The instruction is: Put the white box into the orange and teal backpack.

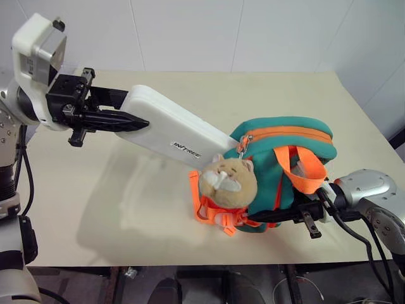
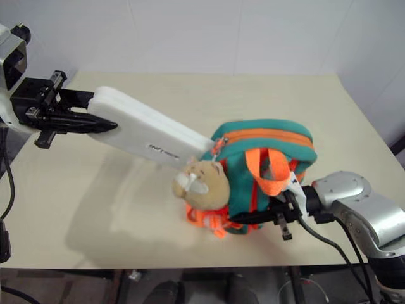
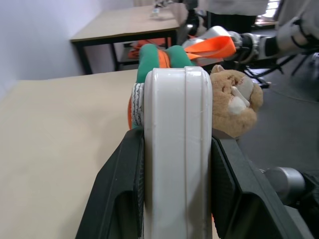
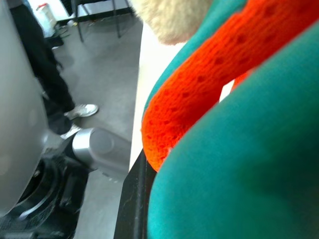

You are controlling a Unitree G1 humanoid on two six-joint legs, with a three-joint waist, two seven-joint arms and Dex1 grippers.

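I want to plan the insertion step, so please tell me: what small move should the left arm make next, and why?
Probably push the white box a little further toward the orange and teal backpack. The left gripper clamps its far end, its leading end already meets the bag's opening beside the zipper, and the right gripper holds the bag's lower side.

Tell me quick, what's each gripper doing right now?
Left gripper: closed on one end of the white box.
Right gripper: closed on the orange and teal backpack, gripping it low on the side.

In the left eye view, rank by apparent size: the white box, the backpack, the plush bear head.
1. orange and teal backpack
2. white box, close behind, so this order is unsure
3. plush bear head, clearly smallest
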